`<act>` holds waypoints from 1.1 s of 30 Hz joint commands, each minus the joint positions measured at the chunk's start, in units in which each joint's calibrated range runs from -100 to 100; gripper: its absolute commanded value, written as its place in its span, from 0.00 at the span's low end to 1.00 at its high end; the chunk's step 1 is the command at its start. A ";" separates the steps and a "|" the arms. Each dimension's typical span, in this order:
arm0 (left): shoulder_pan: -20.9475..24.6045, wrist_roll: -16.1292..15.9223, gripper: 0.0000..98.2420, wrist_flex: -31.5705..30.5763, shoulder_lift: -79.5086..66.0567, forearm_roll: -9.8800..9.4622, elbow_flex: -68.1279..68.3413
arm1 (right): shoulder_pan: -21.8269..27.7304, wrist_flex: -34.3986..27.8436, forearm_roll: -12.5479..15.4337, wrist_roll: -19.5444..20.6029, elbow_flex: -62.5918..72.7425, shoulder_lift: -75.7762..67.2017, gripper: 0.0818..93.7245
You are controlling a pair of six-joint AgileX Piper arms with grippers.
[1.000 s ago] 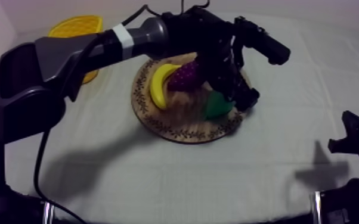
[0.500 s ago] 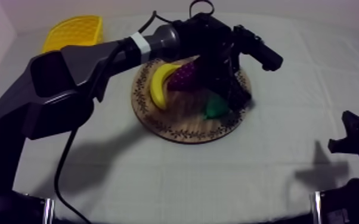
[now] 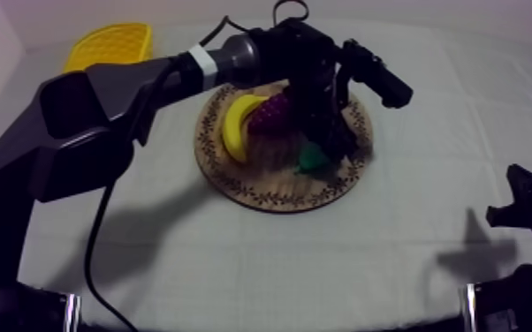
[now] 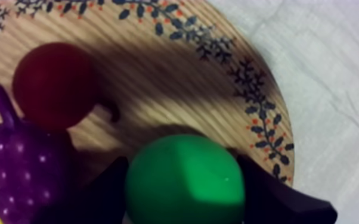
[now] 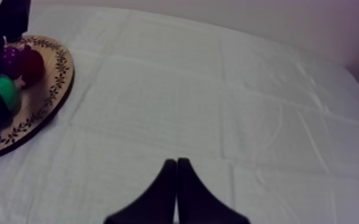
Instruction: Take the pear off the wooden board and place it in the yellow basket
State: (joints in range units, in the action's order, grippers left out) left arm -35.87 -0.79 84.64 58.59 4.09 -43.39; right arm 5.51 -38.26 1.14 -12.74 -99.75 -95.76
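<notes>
The green pear [image 3: 311, 160] [image 4: 185, 179] lies on the right half of the round wooden board [image 3: 261, 196] [image 4: 158, 71]. My left gripper [image 3: 324, 146] [image 4: 183, 170] reaches down over the board, a black finger pressed against each side of the pear, shut on it. Beside the pear are a purple bunch of grapes [image 3: 271, 113] [image 4: 21, 161], a small red fruit [image 4: 53, 83] [image 5: 31, 64] and a banana [image 3: 237, 128]. The yellow basket [image 3: 110, 44] sits at the table's far left. My right gripper [image 3: 526, 210] [image 5: 176, 162] rests low at the right, fingers together on nothing.
The left arm stretches from the lower left across the table to the board. Bare grey-white cloth [image 5: 217, 107] lies between the board [image 5: 50, 89] and my right gripper. The table's back edge runs just behind the basket.
My left gripper has dropped lower over the board and its fingers have come in round the pear. The pear has shifted slightly left. The right arm has stayed still.
</notes>
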 commanded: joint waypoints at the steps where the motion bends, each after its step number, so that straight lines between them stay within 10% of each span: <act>1: 0.20 -0.22 0.61 -0.11 -1.72 0.20 1.25 | 0.00 0.03 0.00 0.02 -0.03 0.01 0.00; 12: 5.26 -1.02 0.62 -0.42 -21.22 0.90 11.12 | 0.00 0.03 0.00 0.02 -0.03 0.01 0.00; 33: 28.98 0.09 0.62 0.70 -28.34 -1.20 -1.17 | 0.00 0.03 0.00 0.02 -0.03 0.01 0.00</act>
State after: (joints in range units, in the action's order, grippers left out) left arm -9.85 -0.76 85.39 29.84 2.94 -44.02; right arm 5.51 -38.26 1.14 -12.71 -99.75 -95.76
